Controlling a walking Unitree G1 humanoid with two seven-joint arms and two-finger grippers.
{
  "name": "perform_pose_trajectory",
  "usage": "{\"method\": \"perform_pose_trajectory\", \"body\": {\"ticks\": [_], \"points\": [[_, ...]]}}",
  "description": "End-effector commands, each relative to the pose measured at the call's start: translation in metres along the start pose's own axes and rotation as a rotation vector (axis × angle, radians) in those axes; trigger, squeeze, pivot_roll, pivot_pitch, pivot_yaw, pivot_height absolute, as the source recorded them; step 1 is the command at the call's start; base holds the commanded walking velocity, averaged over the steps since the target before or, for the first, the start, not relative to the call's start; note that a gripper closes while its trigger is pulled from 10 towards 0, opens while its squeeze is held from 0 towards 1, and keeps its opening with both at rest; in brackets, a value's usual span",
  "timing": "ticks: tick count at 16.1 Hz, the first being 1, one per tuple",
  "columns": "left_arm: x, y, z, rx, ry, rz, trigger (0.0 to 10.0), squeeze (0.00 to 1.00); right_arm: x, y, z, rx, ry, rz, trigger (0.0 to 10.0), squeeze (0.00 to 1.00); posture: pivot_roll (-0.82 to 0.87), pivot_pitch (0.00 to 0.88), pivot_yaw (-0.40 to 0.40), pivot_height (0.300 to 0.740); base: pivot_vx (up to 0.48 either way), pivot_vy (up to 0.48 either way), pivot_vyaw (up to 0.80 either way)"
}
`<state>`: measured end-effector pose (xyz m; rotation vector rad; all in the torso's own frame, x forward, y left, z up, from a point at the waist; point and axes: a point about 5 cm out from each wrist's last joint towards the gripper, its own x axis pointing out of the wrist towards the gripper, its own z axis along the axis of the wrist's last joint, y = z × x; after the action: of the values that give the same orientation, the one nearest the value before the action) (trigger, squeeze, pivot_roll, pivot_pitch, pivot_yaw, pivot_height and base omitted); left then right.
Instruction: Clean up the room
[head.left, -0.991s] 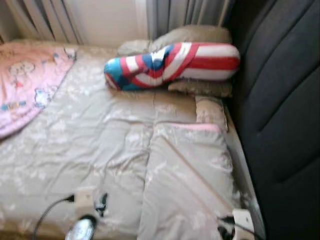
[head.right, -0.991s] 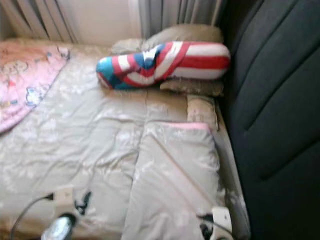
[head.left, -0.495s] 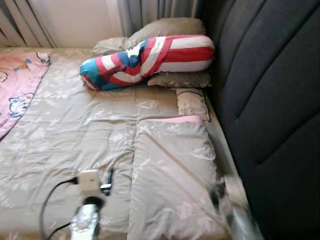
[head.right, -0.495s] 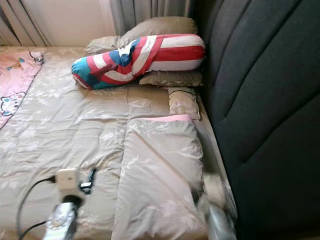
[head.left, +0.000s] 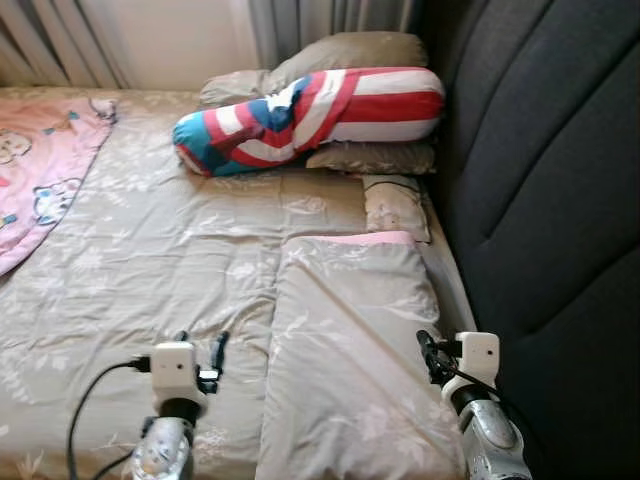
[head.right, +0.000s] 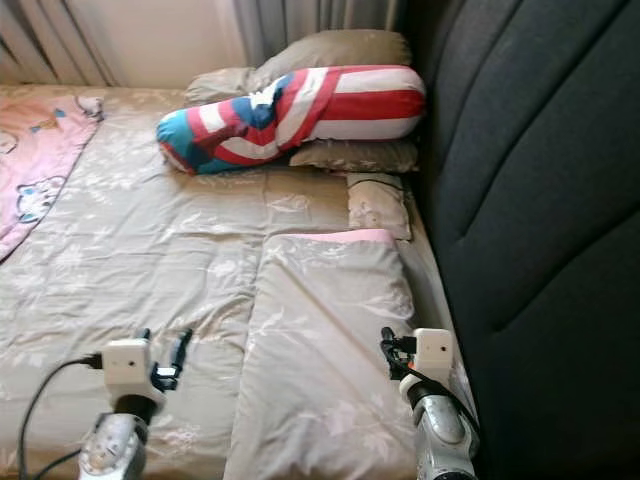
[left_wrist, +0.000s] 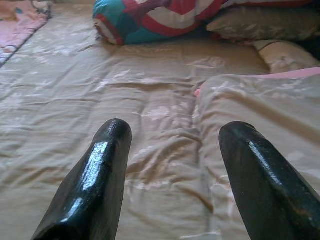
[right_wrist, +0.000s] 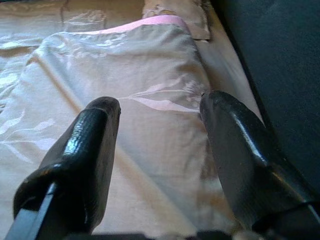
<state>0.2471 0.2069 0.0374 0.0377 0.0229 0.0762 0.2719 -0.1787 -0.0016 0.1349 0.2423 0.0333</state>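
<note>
Each arm ends in a rounded silver wrist topped by a small white, boxy camera block. On the left arm (head.left: 165, 445) a black cable loops out from the block's side; the right arm (head.left: 490, 440) carries thinner black wires by its block. The fingers (left_wrist: 92, 185) are long, glossy black and round-tipped, one scuffed.
</note>
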Motion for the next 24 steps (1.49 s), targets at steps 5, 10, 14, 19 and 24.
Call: {"method": "perform_pose_trajectory", "body": {"ticks": [5,10,14,19,24], "points": [[0.0,-0.012,-0.002,0.005,0.037,-0.038,10.0,0.0,-0.005,0.0,-0.005,0.002,0.01,-0.001,10.0,0.0,0.02,0.119,-0.06,0.74,0.0,-0.365,0.0],[0.001,-0.017,0.002,-0.029,0.029,-0.042,10.0,0.0,-0.002,0.007,-0.003,-0.001,0.0,0.027,10.0,0.0,0.02,0.111,-0.066,0.74,0.0,-0.082,0.0],[0.005,-0.022,0.009,-0.04,0.008,-0.062,10.0,0.0,0.0,0.009,0.003,-0.002,-0.028,0.032,10.0,0.0,0.02,0.103,-0.068,0.74,0.0,0.0,0.0],[0.007,-0.025,0.011,-0.051,0.008,-0.08,10.0,0.0,0.0,0.013,0.006,-0.003,-0.044,0.032,10.0,0.0,0.02,0.078,-0.063,0.74,0.0,0.0,0.0],[0.012,-0.025,0.016,-0.049,-0.002,-0.09,10.0,0.0,0.004,0.013,0.01,-0.006,-0.038,0.001,10.0,0.0,0.02,0.1,-0.062,0.74,0.0,0.0,0.0]]}}
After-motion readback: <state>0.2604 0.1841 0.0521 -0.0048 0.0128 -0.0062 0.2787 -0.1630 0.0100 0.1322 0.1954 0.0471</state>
